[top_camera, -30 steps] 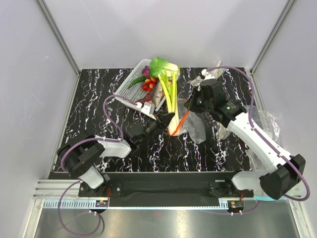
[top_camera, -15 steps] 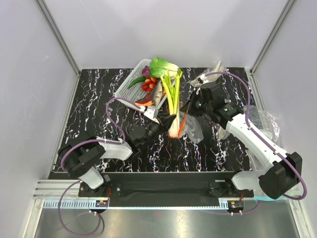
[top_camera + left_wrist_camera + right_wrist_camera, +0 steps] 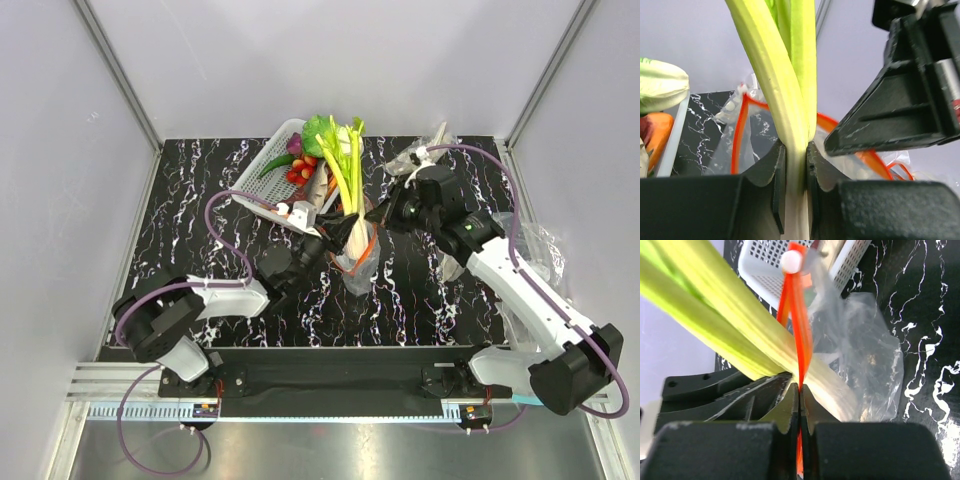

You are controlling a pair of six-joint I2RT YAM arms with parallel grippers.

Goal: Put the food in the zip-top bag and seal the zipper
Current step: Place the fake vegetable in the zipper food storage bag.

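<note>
The left gripper (image 3: 795, 167) pinches the leek (image 3: 345, 172) by its pale stalk, lower end seemingly inside the clear bag (image 3: 360, 266) and leaves sticking out above, while the right gripper (image 3: 799, 392), pressed together on the red zipper (image 3: 800, 340), holds the mouth up: filling looks barely begun, sealing not yet done.

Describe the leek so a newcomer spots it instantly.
Find the white basket at the table's back. Beside it, the leek stands at the clear zip-top bag's mouth, clamped in the left gripper. It is the only long stalk, white below, yellow-green above.
</note>
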